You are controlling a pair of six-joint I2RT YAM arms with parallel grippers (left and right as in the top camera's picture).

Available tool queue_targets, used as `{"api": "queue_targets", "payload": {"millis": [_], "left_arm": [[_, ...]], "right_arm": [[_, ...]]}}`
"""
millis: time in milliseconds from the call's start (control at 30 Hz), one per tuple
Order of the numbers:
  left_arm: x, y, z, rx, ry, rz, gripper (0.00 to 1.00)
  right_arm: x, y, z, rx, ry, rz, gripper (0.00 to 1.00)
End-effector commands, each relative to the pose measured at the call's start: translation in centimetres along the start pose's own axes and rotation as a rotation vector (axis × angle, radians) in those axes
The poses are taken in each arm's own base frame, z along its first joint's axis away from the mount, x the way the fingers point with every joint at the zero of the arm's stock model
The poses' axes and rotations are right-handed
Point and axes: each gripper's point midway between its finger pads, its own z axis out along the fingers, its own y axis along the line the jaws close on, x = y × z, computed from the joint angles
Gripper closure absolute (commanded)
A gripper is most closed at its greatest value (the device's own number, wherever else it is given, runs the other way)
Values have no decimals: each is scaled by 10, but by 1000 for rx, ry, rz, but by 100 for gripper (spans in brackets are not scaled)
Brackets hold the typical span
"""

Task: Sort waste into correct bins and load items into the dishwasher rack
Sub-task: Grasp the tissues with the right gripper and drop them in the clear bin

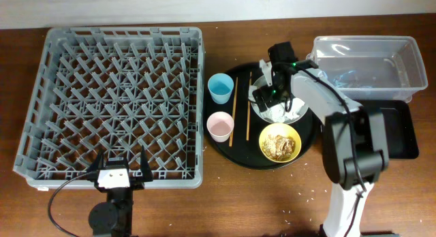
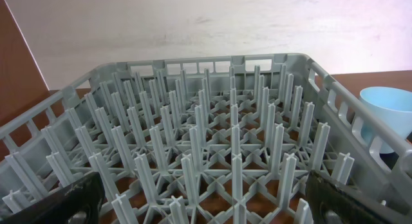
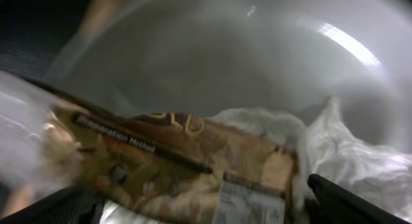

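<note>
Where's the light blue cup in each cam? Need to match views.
Overhead: light blue cup sits at the upper-left edge of the round black tray, just right of the dishwasher rack.
Left wrist: at the right edge of the frame, beyond the rack's right wall.
Right wrist: not in it; only the plate and wrapper, close up.
Shared landmark: the rack's right wall, beside the cup in both views.
</note>
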Motion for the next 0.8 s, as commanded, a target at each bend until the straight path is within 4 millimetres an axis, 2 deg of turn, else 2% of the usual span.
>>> {"api": "queue_targets", "payload": {"millis": [0, 33, 67, 100, 167, 233, 300, 367, 400, 433, 467, 500, 533, 567, 600, 633, 667, 700, 733, 767], "left_arm": [[1, -2, 0, 11, 1, 16, 1], [1, -2, 0, 11, 1, 16, 1], [1, -2, 0, 11, 1, 16, 1], [1, -2, 0, 11, 1, 16, 1], [1, -2, 0, 11, 1, 16, 1], [1, -2, 0, 11, 2, 16, 1], [1, -2, 0, 11, 1, 16, 1], [1, -2, 0, 11, 2, 16, 1], [1, -2, 0, 11, 1, 16, 1], [1, -2, 0, 11, 1, 16, 1], [1, -2, 0, 11, 1, 16, 1], [1, -2, 0, 11, 1, 16, 1], [1, -2, 0, 11, 1, 16, 1], [1, -2, 0, 11, 1, 16, 1], [1, -2, 0, 11, 2, 16, 1], [1, -2, 0, 11, 1, 16, 1], [1, -2, 0, 11, 1, 16, 1], [1, -2, 0, 11, 1, 16, 1], [1, -2, 0, 11, 2, 16, 1], [1, -2, 0, 11, 1, 16, 1]], "right_arm": [[2, -5, 14, 23, 23, -12, 4], [2, -5, 15, 24, 20, -12, 27], [2, -5, 15, 24, 21, -12, 67], [2, -5, 15, 24, 22, -11, 95], [-3, -6, 4, 26, 10, 18, 96], [-28, -11, -40, 35, -55, 84, 96], [-59, -24, -109, 49, -165, 168, 96], [-78, -59, -186, 85, -307, 348, 96], [-78, -78, -205, 116, -348, 436, 96], [-71, -113, -227, 174, -400, 574, 96], [-58, -151, -236, 231, -427, 714, 96], [-48, -172, -236, 256, -430, 783, 96], [-33, -205, -223, 284, -415, 865, 96], [-27, -222, -211, 298, -403, 895, 96], [-20, -239, -184, 306, -374, 924, 96], [-18, -243, -170, 301, -351, 931, 91], [-18, -246, -155, 296, -331, 933, 69], [-19, -247, -146, 295, -322, 932, 31], [-21, -246, -140, 291, -319, 926, 9], [-29, -241, -141, 260, -334, 885, 3]]}}
